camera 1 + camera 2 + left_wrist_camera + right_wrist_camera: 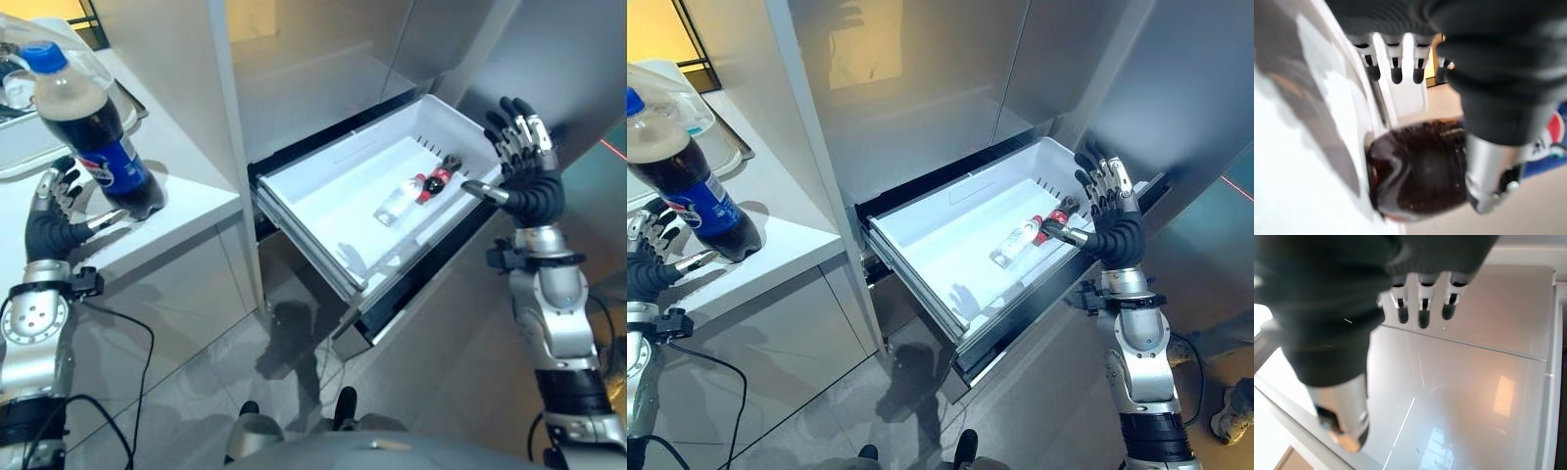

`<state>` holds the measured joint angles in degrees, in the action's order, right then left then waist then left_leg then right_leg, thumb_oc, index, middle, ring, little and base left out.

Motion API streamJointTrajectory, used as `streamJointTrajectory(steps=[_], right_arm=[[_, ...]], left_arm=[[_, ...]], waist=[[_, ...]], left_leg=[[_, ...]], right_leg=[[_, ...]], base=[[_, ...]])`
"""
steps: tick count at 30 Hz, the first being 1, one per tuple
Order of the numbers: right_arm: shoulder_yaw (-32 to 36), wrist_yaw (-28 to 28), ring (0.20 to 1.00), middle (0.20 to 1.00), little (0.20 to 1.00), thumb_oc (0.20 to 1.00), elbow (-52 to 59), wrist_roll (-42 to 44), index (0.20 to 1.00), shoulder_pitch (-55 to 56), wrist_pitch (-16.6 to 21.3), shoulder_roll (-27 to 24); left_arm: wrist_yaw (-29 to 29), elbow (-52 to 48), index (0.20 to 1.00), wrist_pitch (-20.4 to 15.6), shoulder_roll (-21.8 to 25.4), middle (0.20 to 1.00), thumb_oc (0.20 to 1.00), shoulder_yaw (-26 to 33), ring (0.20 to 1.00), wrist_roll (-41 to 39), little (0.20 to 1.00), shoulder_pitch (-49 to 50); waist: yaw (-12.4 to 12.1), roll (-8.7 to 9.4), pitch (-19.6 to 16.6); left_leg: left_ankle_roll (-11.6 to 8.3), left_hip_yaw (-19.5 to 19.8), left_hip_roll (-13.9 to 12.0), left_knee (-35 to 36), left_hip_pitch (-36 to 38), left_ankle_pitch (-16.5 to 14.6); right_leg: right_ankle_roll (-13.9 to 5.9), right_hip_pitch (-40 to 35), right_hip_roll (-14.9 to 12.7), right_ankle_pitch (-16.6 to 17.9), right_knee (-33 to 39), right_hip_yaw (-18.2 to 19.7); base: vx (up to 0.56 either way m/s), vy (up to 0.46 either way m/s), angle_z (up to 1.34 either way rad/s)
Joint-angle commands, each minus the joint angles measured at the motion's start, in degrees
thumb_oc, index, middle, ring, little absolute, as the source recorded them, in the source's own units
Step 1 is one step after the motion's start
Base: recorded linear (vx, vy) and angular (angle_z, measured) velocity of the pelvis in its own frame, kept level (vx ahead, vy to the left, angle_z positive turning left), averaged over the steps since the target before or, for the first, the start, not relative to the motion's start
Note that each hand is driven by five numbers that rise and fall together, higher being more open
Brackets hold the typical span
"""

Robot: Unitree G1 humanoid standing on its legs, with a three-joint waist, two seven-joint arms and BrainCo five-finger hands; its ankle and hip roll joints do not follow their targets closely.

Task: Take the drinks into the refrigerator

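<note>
at the left, the left hand (49,230) is held beside a large cola bottle (93,127) standing upright on the white counter (176,211), its fingers (1396,73) released and not closed around the bottle. in the middle, a white refrigerator drawer (323,245) is pulled out, and a clear small bottle (400,201) and a red-capped dark small bottle (436,180) are laid in it. at the right, the right hand (524,162) is raised by the drawer's far right corner, fingers spread and holding nothing.
</note>
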<state>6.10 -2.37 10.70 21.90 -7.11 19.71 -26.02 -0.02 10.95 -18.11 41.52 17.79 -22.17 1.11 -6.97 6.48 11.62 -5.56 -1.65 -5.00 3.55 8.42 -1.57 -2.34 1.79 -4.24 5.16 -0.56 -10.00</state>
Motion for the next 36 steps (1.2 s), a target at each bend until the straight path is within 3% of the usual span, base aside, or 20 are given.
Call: streamJointTrajectory(steps=[1, 17, 36], right_arm=[[0.89, -0.36, 1.0, 1.0, 1.0, 1.0, 4.16, 1.89, 1.0, -2.53, 1.58, -2.74], [0.76, -1.08, 1.0, 1.0, 1.0, 1.0, 4.99, 2.12, 1.0, -2.69, 1.55, -2.52], [0.29, -1.34, 1.0, 1.0, 1.0, 1.0, 4.6, 1.59, 1.0, -1.18, 1.29, -1.27]], left_arm=[[-0.4, 0.75, 1.0, -1.5, 2.59, 1.0, 1.0, -0.75, 1.0, -2.97, 1.0, -2.25], [-2.27, 3.54, 1.0, -0.92, 1.53, 1.0, 1.0, -4.0, 1.0, -5.51, 1.0, -5.67], [1.09, 9.35, 1.0, -0.63, -1.7, 1.0, 1.0, -6.6, 1.0, -3.72, 1.0, -11.39]], waist=[[0.2, -1.27, -0.41], [1.16, -0.99, -0.51], [2.55, -0.91, -1.12]], left_leg=[[5.3, 1.05, 2.26, 1.42, 0.83, -2.37], [5.25, -0.11, 2.25, 1.45, 1.45, -2.97], [5.12, -1.03, 2.59, 1.45, 2.09, -3.56]], right_leg=[[-2.58, -1.91, -0.08, -7.54, -8.43, 1.08], [-2.74, -1.9, 0.38, -7.26, -8.11, 2.03], [-2.76, -2.72, 0.68, -6.76, -6.72, 3.01]], base=[[0.0, 0.0, 0.0], [0.01, 0.004, -0.04], [0.0, 0.002, -0.03]])
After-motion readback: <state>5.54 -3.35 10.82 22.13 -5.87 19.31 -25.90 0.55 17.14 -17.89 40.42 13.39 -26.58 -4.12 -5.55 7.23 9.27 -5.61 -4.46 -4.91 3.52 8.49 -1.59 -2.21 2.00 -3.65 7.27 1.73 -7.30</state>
